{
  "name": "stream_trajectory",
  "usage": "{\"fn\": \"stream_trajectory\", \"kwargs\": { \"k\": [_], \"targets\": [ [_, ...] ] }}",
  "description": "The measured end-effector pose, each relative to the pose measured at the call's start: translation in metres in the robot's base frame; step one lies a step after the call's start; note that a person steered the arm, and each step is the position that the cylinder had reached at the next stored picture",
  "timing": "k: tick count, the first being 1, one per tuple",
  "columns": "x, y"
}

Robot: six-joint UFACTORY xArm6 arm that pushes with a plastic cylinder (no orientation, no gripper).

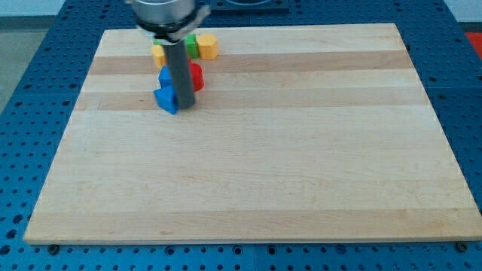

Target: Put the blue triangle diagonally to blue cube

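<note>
My rod comes down from the view's top, and my tip [184, 105] rests on the wooden board [248, 150] near its upper left. A blue block [165, 98] sits just left of the tip and touches the rod. A second blue block [165, 77] lies directly above it, partly hidden by the rod. Which of them is the triangle and which the cube I cannot tell. A red block [196, 76] sits on the rod's right side, level with the upper blue block.
Above the blue blocks, a yellow block [158, 53] at the left, a green block [192, 45] and another yellow block [208, 47] cluster near the board's top edge. A blue perforated table [45, 113] surrounds the board.
</note>
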State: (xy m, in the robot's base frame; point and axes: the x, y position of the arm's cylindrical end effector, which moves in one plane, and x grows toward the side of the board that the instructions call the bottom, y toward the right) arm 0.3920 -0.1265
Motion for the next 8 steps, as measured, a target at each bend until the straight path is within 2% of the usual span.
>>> {"fn": "stream_trajectory", "kwargs": {
  "k": [1,4,6,8],
  "targets": [
    [0.000,-0.030],
    [0.025,-0.043],
    [0.026,-0.112],
    [0.014,-0.121]
  ]
}}
